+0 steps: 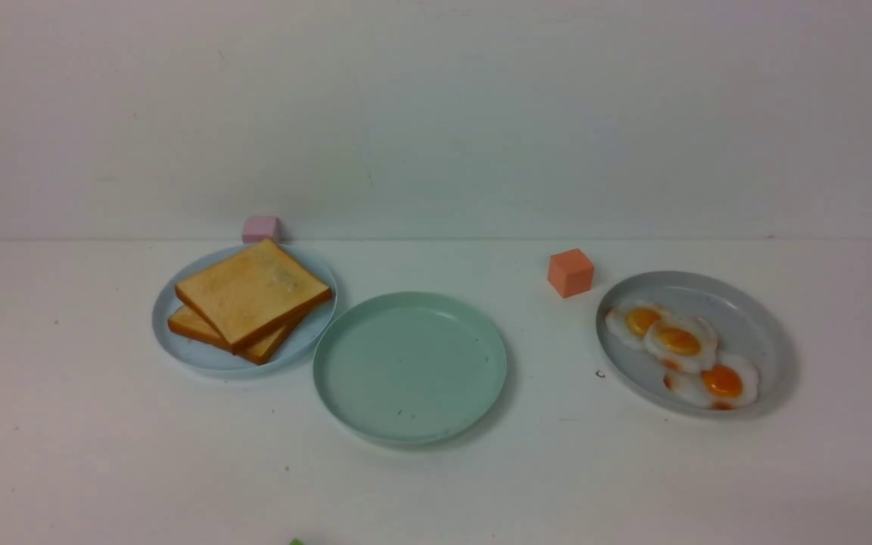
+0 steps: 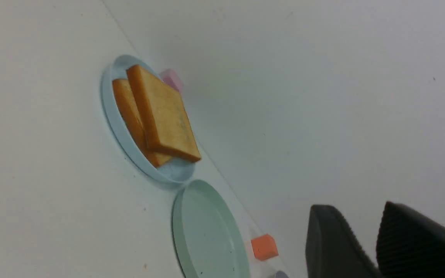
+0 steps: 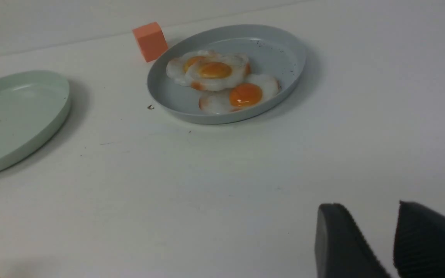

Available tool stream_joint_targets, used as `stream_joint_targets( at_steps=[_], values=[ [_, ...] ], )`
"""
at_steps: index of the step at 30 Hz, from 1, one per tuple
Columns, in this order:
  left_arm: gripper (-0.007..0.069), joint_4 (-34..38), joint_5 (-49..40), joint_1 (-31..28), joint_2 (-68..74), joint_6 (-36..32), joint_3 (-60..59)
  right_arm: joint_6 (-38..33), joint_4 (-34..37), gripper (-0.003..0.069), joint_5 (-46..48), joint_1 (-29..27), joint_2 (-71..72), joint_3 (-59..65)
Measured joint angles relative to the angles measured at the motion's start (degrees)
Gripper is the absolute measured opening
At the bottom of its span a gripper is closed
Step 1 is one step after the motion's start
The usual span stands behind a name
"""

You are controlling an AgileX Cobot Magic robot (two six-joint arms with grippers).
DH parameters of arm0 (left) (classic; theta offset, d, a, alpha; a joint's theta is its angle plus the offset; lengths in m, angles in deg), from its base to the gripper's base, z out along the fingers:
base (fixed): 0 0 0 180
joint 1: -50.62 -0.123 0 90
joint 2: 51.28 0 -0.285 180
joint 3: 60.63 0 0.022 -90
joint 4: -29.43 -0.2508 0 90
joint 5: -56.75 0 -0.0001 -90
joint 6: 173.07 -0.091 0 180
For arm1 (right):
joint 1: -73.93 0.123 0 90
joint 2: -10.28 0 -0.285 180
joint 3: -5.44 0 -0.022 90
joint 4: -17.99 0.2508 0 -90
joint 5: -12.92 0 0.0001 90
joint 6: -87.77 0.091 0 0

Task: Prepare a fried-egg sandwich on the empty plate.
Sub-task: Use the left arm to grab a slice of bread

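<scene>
Ribbed black left fingers (image 2: 334, 247) and right fingers (image 3: 342, 243) sit parted, empty, before a smooth round mint plate (image 1: 409, 367), square toast (image 1: 253, 291) and glossy eggs (image 1: 678, 341).

No legible text, labels, brands or numbers in any view. One tiny dark mark (image 1: 600, 373) on the table (image 1: 103, 454), just beside the grey plate (image 1: 739, 310); too small to read as a character.
</scene>
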Motion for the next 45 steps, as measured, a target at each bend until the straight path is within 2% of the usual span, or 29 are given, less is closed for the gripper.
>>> stream_joint_targets(
  at_steps=[3, 4, 5, 7, 11, 13, 16, 23, 25, 26, 27, 33, 35, 37, 39, 41, 43, 44, 45],
  values=[
    [0.0081, -0.25, -6.24, 0.0, 4.07, -6.83, 6.41, 0.0, 0.0, 0.0241, 0.0, 0.0, 0.0, 0.0],
    [0.0045, -0.25, -9.09, 0.0, 7.29, -11.18, 9.19, 0.0, 0.0, 0.0241, 0.0, 0.0, 0.0, 0.0],
    [0.0039, -0.31, -9.59, 0.0, 7.89, -11.18, 9.66, 0.0, 0.0, 0.0241, 0.0, 0.0, 0.0, 0.0],
    [-0.0013, -0.53, -15.77, 0.0, 16.27, -20.38, 15.38, 0.0, 0.0, 0.0241, 0.0, 0.0, 0.0, 0.0],
    [-0.0013, -0.95, -25.55, 0.11, 31.2, -32.11, 24.9, 0.0, 0.0, 0.0241, 0.0, 0.0, 0.0, 0.0],
    [-0.0013, -1.21, -28.86, 0.91, 36.83, -34.97, 28.92, 0.0, 0.0, 0.0241, 0.0, 0.0, 0.0, 0.0],
    [-0.0013, -1.39, -31.04, 3.49, 44.4, -37.84, 34.05, 0.0, 0.0, 0.0241, 0.0, 0.0, 0.0, 0.0],
    [-0.0013, -1.46, -31.57, 5.86, 51.33, -39.04, 36.98, 1.04, 1.67, 0.0241, -2.08, 0.0, 0.0, 0.35],
    [-0.0013, -1.46, -31.29, 5.88, 51.96, -39.08, 37.05, 4.61, 7.07, 0.0241, -5.37, 0.0, 0.0, 0.69],
    [-0.0013, -1.46, -31.29, 5.88, 52.01, -39.08, 37.05, 4.82, 7.54, 0.0241, -5.37, 0.0, 0.0, 0.69],
    [-0.0013, -1.46, -30.91, 5.88, 52.01, -39.08, 37.07, 6.84, 11.46, 0.0241, -8.96, 0.0, 0.0, 0.69],
    [-0.0013, -1.46, -30.74, 5.88, 52.01, -40.67, 37.07, 10.22, 21.87, 0.0238, -15.96, 0.0, 0.0, 0.69],
    [-0.0013, -1.46, -30.94, 5.88, 52.01, -41.82, 37.07, 10.25, 23.59, 0.0223, -15.66, 0.0, 0.0, 0.32],
    [-0.0013, -1.46, -31.66, 5.88, 52.07, -43.7, 37.07, 9.44, 24.2, 0.0176, -10.98, 0.0, -0.11, -2.67],
    [-0.0013, -1.46, -32.2, 5.88, 52.74, -45.2, 37.14, 4.15, 24.07, 0.0076, -0.41, 0.0, -2.92, -10.96],
    [-0.0013, -1.57, -32.2, 5.88, 53.85, -45.67, 37.49, -0.59, 23.94, 0.0014, 7.35, 0.0, -6.38, -17.34],
    [-0.0013, -1.77, -32.85, 5.88, 55.38, -45.93, 38.36, -6.88, 23.71, -0.0007, 14.32, 0.0, -10.71, -23.06],
    [-0.0013, -1.89, -34.17, 5.88, 58.03, -46.42, 39.96, -12.88, 23.57, -0.001, 22.66, 0.0, -15.52, -29.36],
    [-0.0013, -1.89, -34.89, 5.88, 59.03, -46.62, 40.93, -15.37, 23.5, -0.001, 25.75, 0.27, -17.95, -33.0]
  ],
)
